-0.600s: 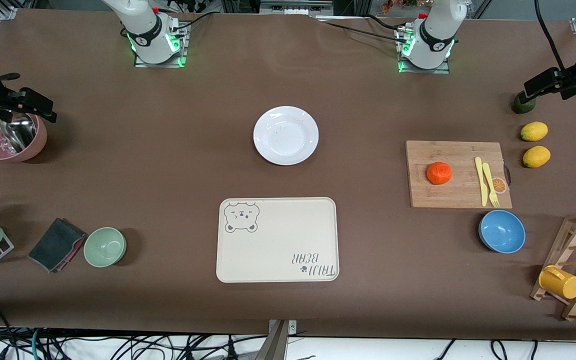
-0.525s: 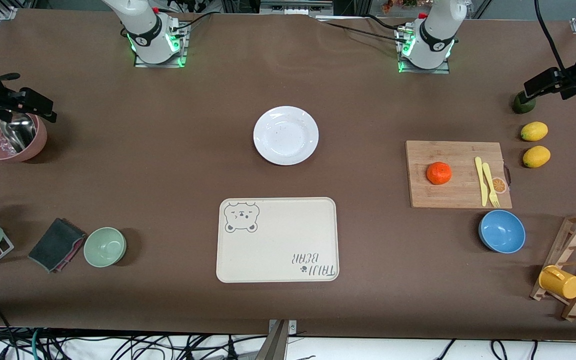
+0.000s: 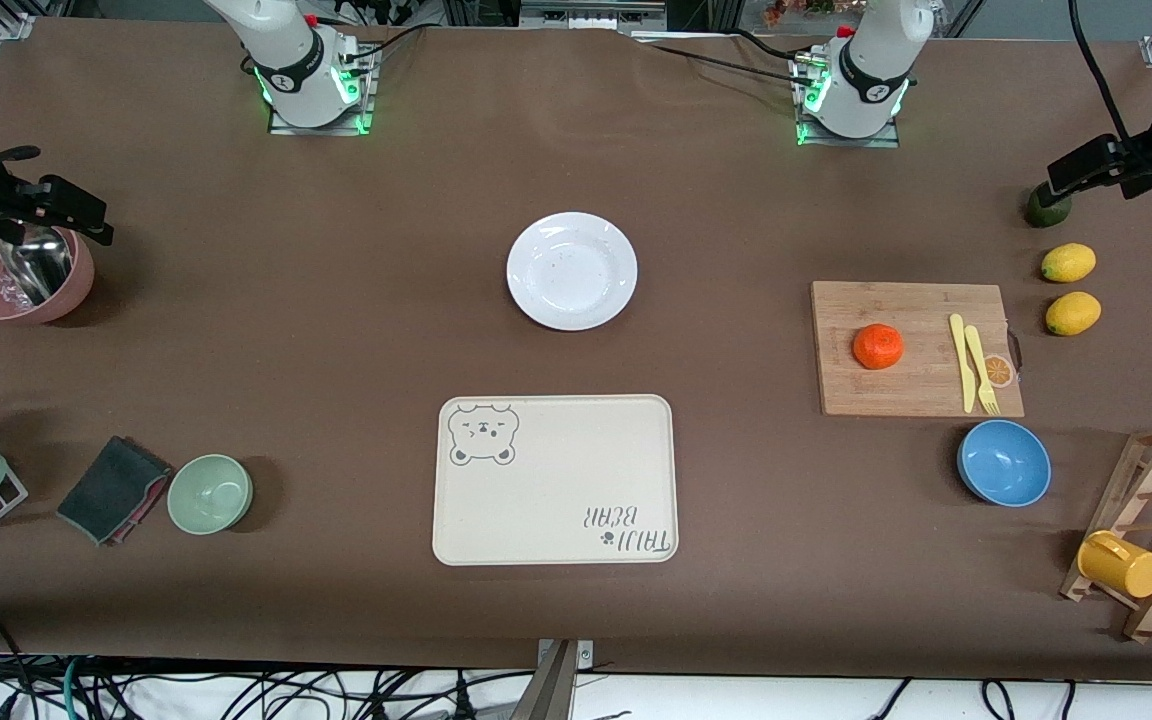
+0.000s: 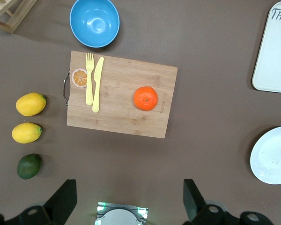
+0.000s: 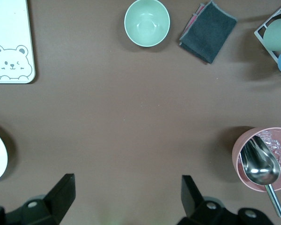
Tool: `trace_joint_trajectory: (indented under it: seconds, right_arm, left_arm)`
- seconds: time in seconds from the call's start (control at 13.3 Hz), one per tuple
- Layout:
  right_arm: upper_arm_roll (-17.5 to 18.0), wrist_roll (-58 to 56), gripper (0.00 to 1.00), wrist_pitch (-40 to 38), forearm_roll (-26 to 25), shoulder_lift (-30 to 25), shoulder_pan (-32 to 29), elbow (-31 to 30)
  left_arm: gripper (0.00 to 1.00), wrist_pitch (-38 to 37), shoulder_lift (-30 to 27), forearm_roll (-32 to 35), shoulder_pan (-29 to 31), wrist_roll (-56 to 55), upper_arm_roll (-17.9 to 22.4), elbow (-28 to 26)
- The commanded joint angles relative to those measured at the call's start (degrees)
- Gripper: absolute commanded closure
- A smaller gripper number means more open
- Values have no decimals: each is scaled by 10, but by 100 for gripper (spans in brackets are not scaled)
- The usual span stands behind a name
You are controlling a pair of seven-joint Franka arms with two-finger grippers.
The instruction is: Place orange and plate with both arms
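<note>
My left gripper [image 4: 126, 204] hangs high over the table's left-arm end, fingers [image 4: 63, 199] spread wide and holding nothing; in the front view it sits at the frame's edge, above the dark green fruit [image 3: 1047, 208]. My right gripper [image 5: 126, 201] hangs high over the right-arm end with its fingers [image 5: 62, 194] just as wide apart and empty, above the pink bowl [image 3: 21, 275] that holds a metal scoop [image 5: 260, 166]. Both arms are raised and waiting.

Below my left wrist the orange [image 3: 878, 346] rests on the wooden cutting board [image 3: 916, 305], on the half toward the table's middle, well apart from the yellow knife [image 3: 961, 362] and fork [image 3: 981, 372] lying side by side near the board's handle end. Two lemons [image 3: 1069, 263] lie just off that end. The blue bowl [image 3: 1004, 462] sits just off the board's edge nearer the front camera.

The plate [image 3: 572, 270] lies flat in the table's middle, with bare brown cloth all around it. The cream bear tray [image 3: 554, 480] lies nearer the front camera than the plate, a strip of bare cloth between them. Wide open cloth separates plate and board.

Toward the right arm's end, the green bowl [image 3: 210, 493] and a folded dark cloth [image 3: 114, 489] sit side by side near the table's front edge.
</note>
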Motion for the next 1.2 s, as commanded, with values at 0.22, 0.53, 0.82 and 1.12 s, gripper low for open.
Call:
trace_joint_trajectory:
  seconds: [0.22,0.53,0.82,1.12]
  right_arm:
    - [1,3,0,-12,5,8,-4,16]
    - [0,3,0,-8,5,11,-4,16]
    - [0,4,0,-12,4,11,-4,16]
    - [-1,3,0,-8,8,12,-6,16]
  left_arm:
    - [0,-10,9,-10,-6,-7,1,15]
    - [0,-7,13,-8,-9,-15,-6,15]
    - [0,-11,11,-6,-9,-14,-6,16]
    - [0,-5,13,-9,-8,-14,-6,19]
